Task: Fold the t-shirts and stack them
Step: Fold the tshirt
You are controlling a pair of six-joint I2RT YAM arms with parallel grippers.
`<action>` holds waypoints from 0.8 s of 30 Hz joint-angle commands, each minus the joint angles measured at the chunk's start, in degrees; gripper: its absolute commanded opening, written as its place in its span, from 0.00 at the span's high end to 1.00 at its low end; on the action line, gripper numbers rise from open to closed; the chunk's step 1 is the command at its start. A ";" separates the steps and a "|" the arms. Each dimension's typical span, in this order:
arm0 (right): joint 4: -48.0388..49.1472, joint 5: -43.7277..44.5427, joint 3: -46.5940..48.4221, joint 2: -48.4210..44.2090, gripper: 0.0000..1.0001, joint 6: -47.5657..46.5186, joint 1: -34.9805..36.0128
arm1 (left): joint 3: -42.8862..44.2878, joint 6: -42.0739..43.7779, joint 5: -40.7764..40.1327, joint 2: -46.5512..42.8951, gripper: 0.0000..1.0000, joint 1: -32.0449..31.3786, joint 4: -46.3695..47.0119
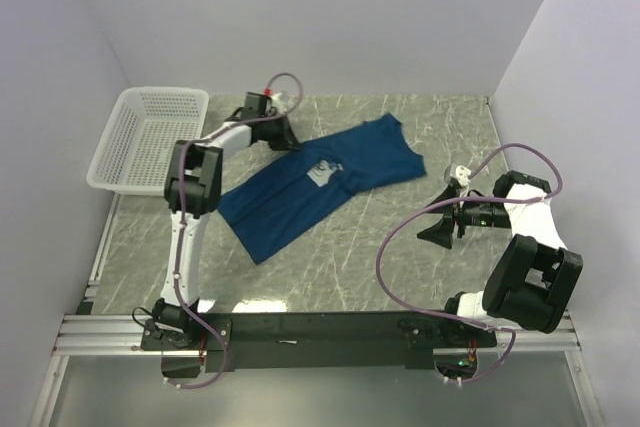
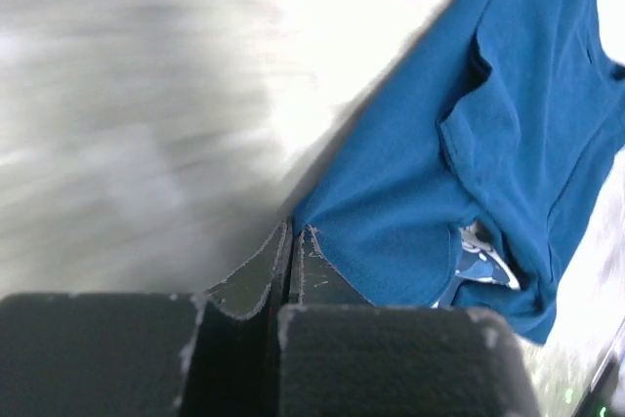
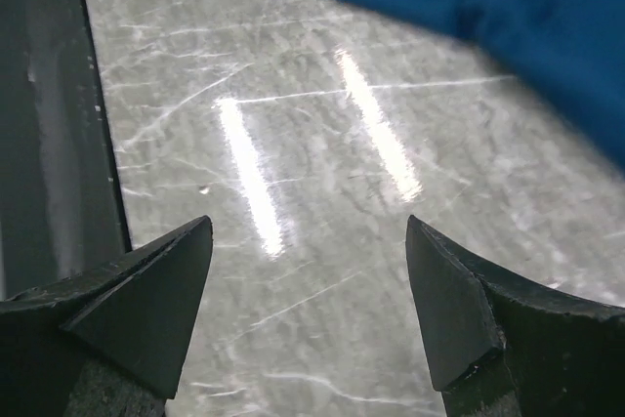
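1. Top view: the t-shirt lies diagonally on the table, right of the white basket and apart from it, with its pale print facing up. The left gripper sits at the shirt edge that faces the basket. The right gripper hangs on the shirt's far side from the basket and touches no cloth. No folded pile shows, so the work appears to be at an early fold of shirt 1.

2. Left wrist view: the claw is narrowed to a sliver and pinches the blue cloth at its edge. Beyond the pinch the cloth is creased, and a strip of the print peeks out from under a fold. The table behind is smeared, so whether the held edge is lifted or resting flat is hard to judge.

3. Right wrist view: the claw stands wide with only bare marble between its jaws. The shirt crosses the upper right corner, clear of both fingers.

4. Next move, as a judgement: the left arm should let its pinched edge go and swing back toward the basket. The right arm must close in to pin or grasp the opposite side.
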 commanded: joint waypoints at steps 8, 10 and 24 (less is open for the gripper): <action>21.98 17.18 -2.47 -6.97 0.12 21.60 21.48 | -12.59 1.02 -3.58 -16.41 0.55 3.24 1.65; 29.02 24.06 -5.88 -10.31 0.09 25.12 30.74 | -16.89 2.08 -4.98 -21.61 0.50 3.24 2.79; 84.51 74.72 0.32 19.02 0.10 39.04 85.27 | -56.25 -8.90 -30.56 -87.53 0.12 10.97 -4.92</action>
